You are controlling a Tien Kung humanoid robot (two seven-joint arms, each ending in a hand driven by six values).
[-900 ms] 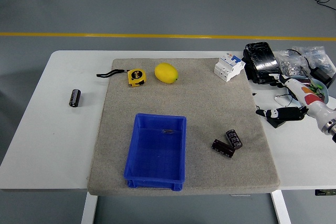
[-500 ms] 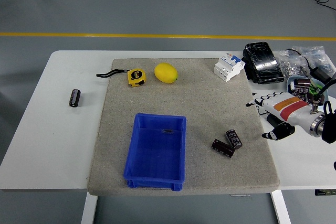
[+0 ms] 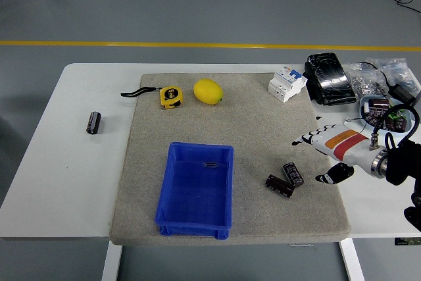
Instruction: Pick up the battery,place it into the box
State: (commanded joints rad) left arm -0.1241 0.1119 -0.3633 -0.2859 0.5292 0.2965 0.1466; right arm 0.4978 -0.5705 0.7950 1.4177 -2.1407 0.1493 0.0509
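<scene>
Two dark cylindrical batteries lie together on the grey mat (image 3: 263, 123), one (image 3: 293, 174) angled beside the other (image 3: 279, 185), right of the blue box (image 3: 196, 190). A third battery (image 3: 94, 123) lies on the bare white table at the far left. My right hand (image 3: 316, 156) comes in from the right edge, fingers spread and empty, just right of and above the two batteries, not touching them. The box holds a small dark item (image 3: 211, 164) near its far wall. The left arm is out of view.
A yellow tape measure (image 3: 170, 96) and a lemon (image 3: 208, 91) lie at the mat's far side. A white circuit breaker (image 3: 287, 83), a black wrapped block (image 3: 327, 78) and a bowl of parts (image 3: 388, 111) crowd the far right.
My right hand has come down at the mat's right edge, turned a little, and now hovers close to the two batteries.
</scene>
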